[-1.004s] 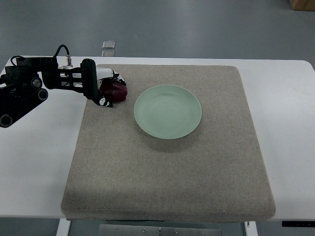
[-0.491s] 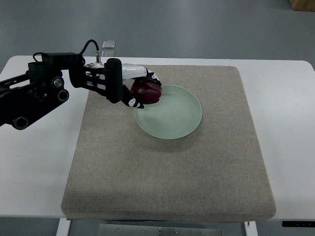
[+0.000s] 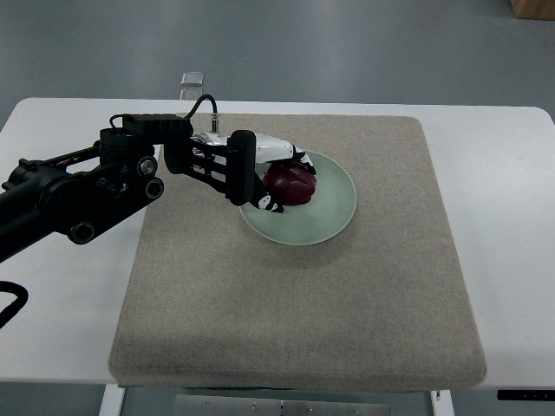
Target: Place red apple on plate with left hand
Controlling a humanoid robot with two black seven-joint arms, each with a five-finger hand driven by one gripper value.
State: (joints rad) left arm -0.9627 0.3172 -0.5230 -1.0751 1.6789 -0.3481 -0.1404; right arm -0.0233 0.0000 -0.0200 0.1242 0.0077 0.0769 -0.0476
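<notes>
While its black articulated left arm reaches in across the white table (image 3: 503, 173), the robot's left hand (image 3: 276, 178) holds a dark red, round apple (image 3: 292, 185) over the left half of a pale green, round ceramic plate (image 3: 334, 208). White-and-black fingers (image 3: 270, 204) are wrapped around the fruit from above and below, clamped on it. Whether the apple hangs just above the plate or already touches the glaze cannot be told from this steep overhead angle. The plate sits toward the far middle of a grey-beige felt mat (image 3: 295, 321) that covers most of the tabletop. No right arm is in view.

The step in hand appears to be the set-down itself, with the carry nearly finished. Done well, it would mean bringing the apple a little farther toward the plate's centre, away from the sloping rim, lowering until the fruit bears its own weight, then opening the fingers evenly so nothing nudges it sideways. A round apple let go on the slope or from height could roll off onto the mat.
</notes>
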